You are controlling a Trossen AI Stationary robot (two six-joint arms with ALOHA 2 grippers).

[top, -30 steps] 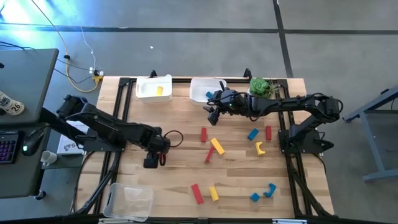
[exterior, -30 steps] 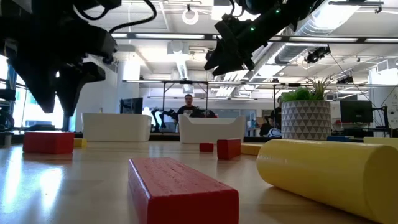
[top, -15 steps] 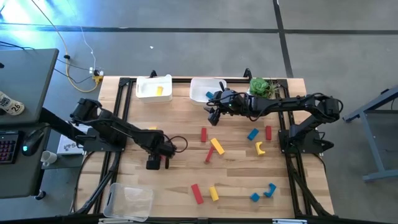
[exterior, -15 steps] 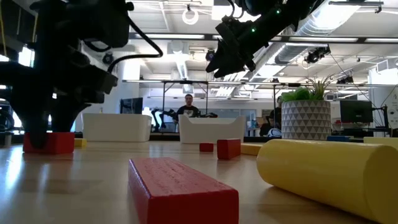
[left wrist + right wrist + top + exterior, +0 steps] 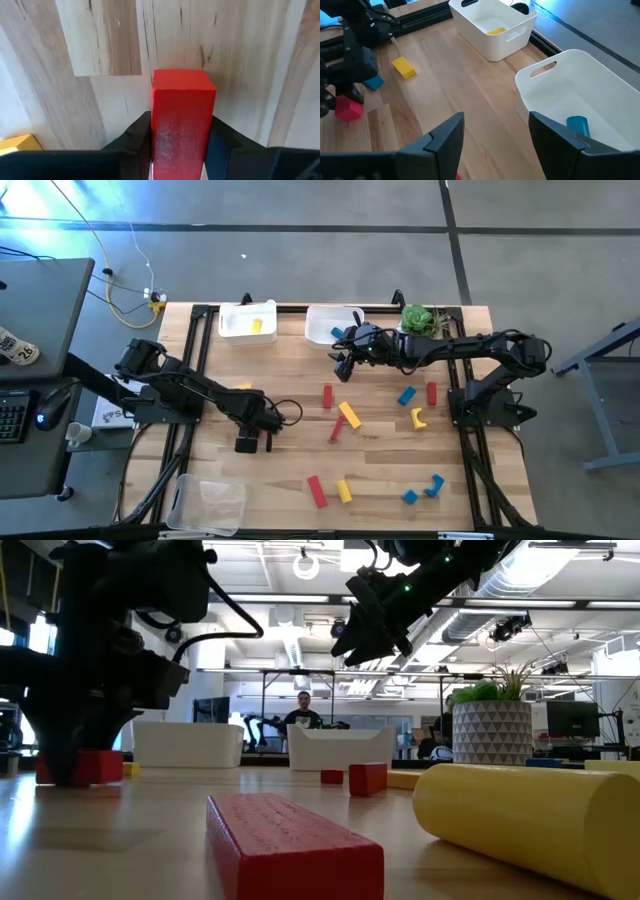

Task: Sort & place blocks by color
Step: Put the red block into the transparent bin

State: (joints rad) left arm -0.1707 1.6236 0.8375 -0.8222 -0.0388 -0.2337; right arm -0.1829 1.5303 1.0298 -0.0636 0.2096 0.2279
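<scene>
Red, yellow and blue blocks lie scattered over the wooden table (image 5: 300, 470). My left gripper (image 5: 262, 437) stands low at the table's left, shut on a red block (image 5: 182, 115) that also shows in the low view (image 5: 100, 767). My right gripper (image 5: 345, 360) hangs open in the air next to the middle white bin (image 5: 330, 323), nothing between its fingers (image 5: 445, 137). That bin holds a blue block (image 5: 578, 125). The left white bin (image 5: 248, 320) holds a yellow block (image 5: 496, 31). My left gripper pinches the red block's two long sides (image 5: 157, 135) between its two fingers. The fingers come from above, pointing down, and lie across the block. The block lies flat on the table.
A yellow block (image 5: 404, 67) and a blue block (image 5: 372, 82) lie close to my left gripper. More blocks lie mid-table (image 5: 348, 415) and near the front edge (image 5: 316, 491). A clear tray (image 5: 210, 502) sits front left, a potted plant (image 5: 422, 318) at the back right.
My left gripper has come straight down from above the red block until its fingers stand on either side of it at table height. The block has stayed where it lay.
</scene>
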